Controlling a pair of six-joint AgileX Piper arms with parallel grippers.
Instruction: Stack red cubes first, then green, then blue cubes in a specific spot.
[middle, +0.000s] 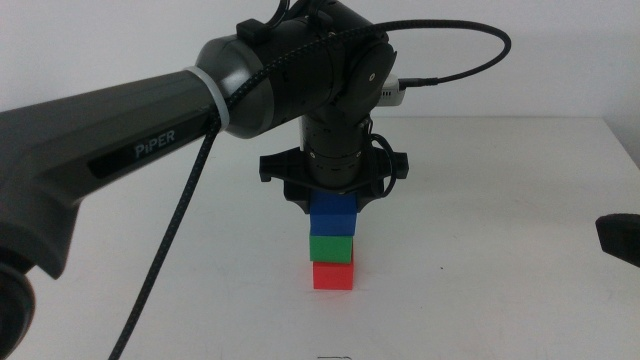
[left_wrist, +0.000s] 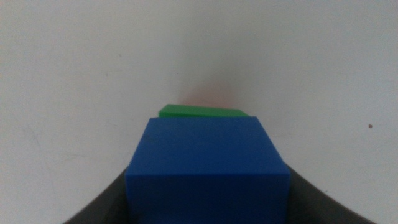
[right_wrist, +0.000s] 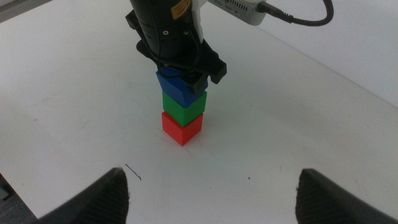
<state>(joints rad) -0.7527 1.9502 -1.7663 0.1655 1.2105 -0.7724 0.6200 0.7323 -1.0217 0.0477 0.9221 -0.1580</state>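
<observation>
Blue cube (middle: 333, 217) atop green (middle: 332, 247), red (middle: 332, 275), pinched by left hand (middle: 334, 205); right hand (right_wrist: 211, 186) spread, waiting at three o'clock. Could topple on release if dragged.

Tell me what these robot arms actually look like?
The left arm is dark grey and rounded, with white PIPER lettering, a pale ring at one joint and a braided black cable alongside. Its gripper is black; the right gripper shows two dark jaws.

My dark left gripper (middle: 334, 203) holds a plain dark-blue cube (middle: 333, 216); below it a plain green cube (middle: 332, 248), then a bright-red cube (middle: 333, 275). White table (middle: 500, 220); a faint, possibly dark mark (right_wrist: 133, 172).
</observation>
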